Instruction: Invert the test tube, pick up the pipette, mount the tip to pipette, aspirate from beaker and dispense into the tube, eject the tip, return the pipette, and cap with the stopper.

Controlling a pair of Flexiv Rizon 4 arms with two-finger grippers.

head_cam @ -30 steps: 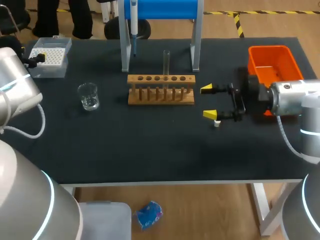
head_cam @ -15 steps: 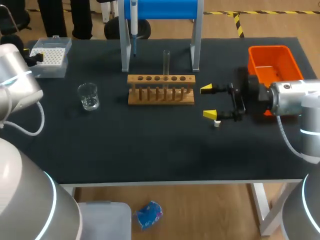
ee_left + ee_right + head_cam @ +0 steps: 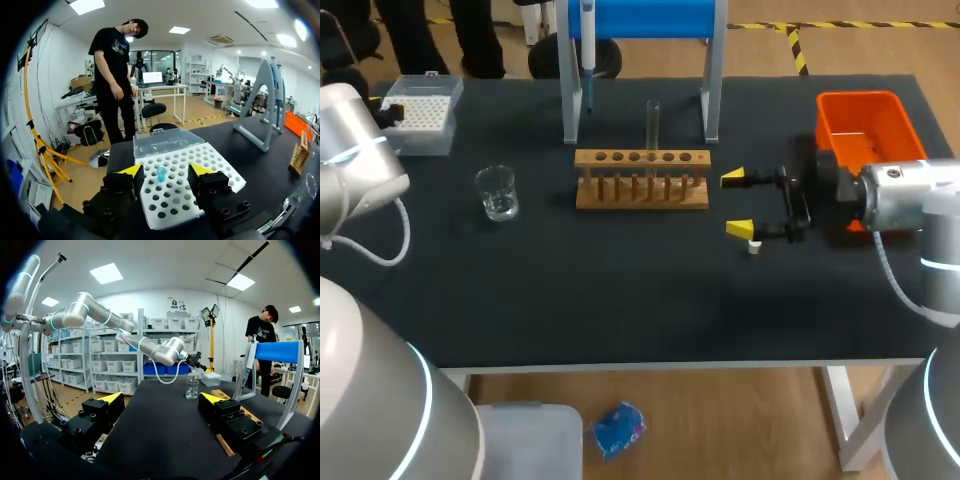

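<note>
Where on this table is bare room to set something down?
Bare: the front strip, bordered by the beaker, rack and right gripper. Crowded: the back row of tip box, stand and rack, and around the orange bin.

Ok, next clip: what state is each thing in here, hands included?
left hand: open, at the tip box
right hand: open, empty
tip box: lid open, one blue tip in it
test tube: standing in the wooden rack, uncapped
pipette: hanging on the blue stand
beaker: upright, a little clear liquid
stopper: lying loose by the right hand
</note>
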